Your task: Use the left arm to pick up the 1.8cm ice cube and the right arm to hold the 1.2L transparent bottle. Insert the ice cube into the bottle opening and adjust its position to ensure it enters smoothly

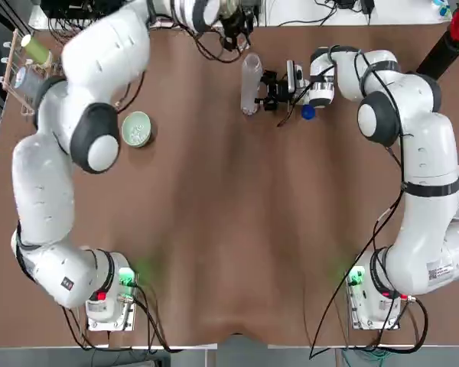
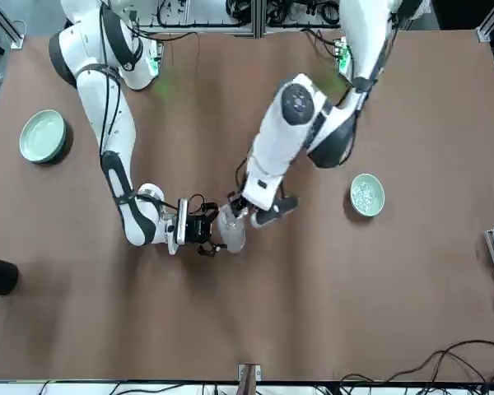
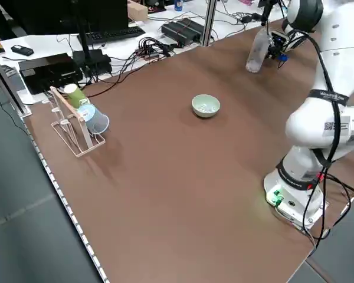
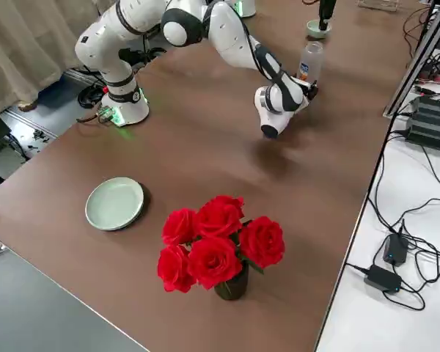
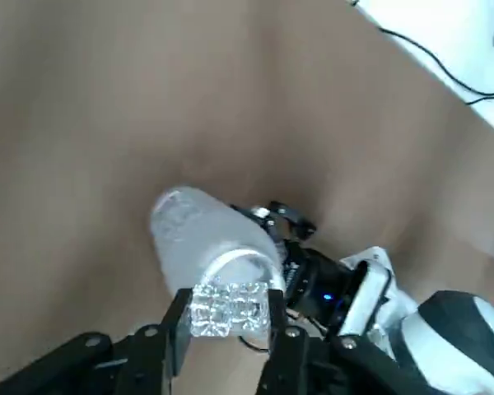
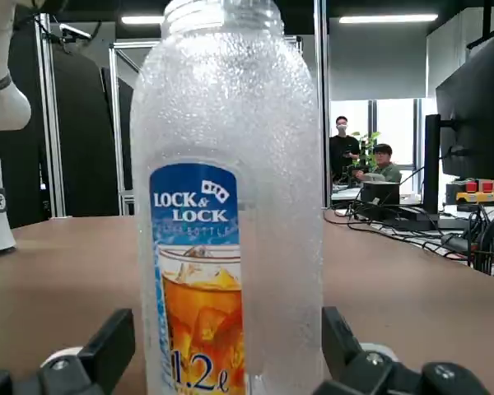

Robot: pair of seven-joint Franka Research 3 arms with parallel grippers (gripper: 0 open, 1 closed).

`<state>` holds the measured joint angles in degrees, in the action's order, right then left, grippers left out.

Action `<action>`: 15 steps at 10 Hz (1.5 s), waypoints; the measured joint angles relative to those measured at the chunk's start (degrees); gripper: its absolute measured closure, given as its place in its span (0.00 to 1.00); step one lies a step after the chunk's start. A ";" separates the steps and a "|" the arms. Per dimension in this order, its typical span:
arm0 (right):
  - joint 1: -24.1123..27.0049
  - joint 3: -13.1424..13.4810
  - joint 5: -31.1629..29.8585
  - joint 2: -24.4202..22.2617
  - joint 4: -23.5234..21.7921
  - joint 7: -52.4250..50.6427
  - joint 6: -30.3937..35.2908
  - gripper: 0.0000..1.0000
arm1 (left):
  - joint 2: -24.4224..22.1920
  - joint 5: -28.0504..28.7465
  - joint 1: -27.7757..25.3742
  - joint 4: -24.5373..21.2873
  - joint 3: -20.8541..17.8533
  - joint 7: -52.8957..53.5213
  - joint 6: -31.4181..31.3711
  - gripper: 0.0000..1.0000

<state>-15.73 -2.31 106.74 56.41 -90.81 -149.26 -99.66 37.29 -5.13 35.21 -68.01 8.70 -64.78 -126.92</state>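
Observation:
The transparent bottle (image 1: pixel 250 84) stands upright at the far middle of the table, also seen as the bottle (image 2: pixel 231 230) (image 6: pixel 230 164). It carries a blue label reading 1.2 L. My right gripper (image 1: pixel 269 90) (image 6: pixel 230 354) is shut on the bottle's lower body from the side. My left gripper (image 5: pixel 230 321) hangs over the bottle top, shut on the whitish translucent ice cube (image 5: pixel 229 309). The cube is still short of the open bottle mouth (image 5: pixel 239 262). The cube does not show in the top or front views.
A blue cap (image 1: pixel 307 112) lies by the right wrist. A pale green bowl (image 1: pixel 136 128) holds more cubes. A green plate (image 2: pixel 43 136), red roses (image 4: pixel 220 242) and a cup rack (image 3: pixel 76 118) stand at the edges. Two people are far behind.

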 joint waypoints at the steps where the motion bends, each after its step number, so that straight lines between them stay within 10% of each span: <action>1: 0.00 0.00 0.00 0.00 0.00 0.00 0.00 0.00 | 1.44 0.00 0.99 1.54 -0.41 -0.77 -1.46 0.60; 15: 0.00 0.04 0.01 0.09 0.00 -0.02 0.00 0.00 | 3.63 0.00 2.64 3.67 -1.46 -0.91 1.15 0.60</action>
<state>-15.73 -2.27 106.75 56.50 -90.80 -149.28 -99.66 40.92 -5.13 37.85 -64.33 7.24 -65.69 -125.77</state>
